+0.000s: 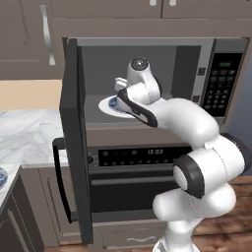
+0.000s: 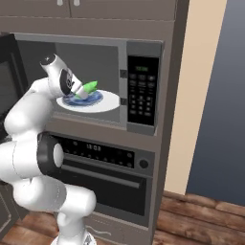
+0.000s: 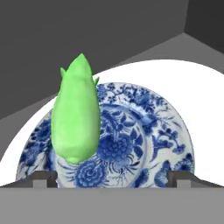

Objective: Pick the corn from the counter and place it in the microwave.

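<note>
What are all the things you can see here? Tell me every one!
Bright green tapered corn: one, green, lying on the plate inside the microwave.
Blue patterned plate: two, blue and white, one on the turntable and one on the counter at the left edge.
White round turntable: one, white, on the microwave floor.
Grey built-in microwave: one, grey with black keypad, door swung open to the left.
Dark oven with digital clock: one, black, below the microwave.
White marble counter: one, white with grey veins, left of the oven.
Wooden floor: brown planks, at the bottom.
Gripper: one, dark tips spread apart, over the plate.
</note>
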{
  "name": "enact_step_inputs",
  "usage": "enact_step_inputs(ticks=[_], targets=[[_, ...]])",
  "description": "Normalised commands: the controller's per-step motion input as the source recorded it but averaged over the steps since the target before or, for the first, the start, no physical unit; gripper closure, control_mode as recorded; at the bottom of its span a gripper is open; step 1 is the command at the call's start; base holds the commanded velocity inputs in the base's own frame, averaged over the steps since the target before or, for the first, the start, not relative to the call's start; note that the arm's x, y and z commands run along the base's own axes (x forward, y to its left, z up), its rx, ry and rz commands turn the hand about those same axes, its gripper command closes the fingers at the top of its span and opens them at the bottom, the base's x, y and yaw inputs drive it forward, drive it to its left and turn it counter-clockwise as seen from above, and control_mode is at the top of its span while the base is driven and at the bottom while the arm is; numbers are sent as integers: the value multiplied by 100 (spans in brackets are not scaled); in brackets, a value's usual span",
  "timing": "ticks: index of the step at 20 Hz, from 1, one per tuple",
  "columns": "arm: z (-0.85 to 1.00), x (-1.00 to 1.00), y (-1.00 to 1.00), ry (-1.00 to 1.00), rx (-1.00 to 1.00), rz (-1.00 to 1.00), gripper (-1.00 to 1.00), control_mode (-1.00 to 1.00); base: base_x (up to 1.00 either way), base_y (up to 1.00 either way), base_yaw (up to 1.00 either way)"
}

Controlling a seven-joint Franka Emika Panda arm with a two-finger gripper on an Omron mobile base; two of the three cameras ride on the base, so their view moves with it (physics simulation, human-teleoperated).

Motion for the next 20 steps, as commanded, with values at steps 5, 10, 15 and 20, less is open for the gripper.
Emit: enact_step_inputs(ticks=[5,10,15,20], targets=[[47,-100,-11,-1,0,9,-100,-100,0,0,0],[16,-100,-9,0,-3,24,-100,-100,0,0,0],[-3,-100,-6,2,-12,29,-100,-100,0,0,0],[-30,-100,-3,6,-12,17,-100,-100,0,0,0]])
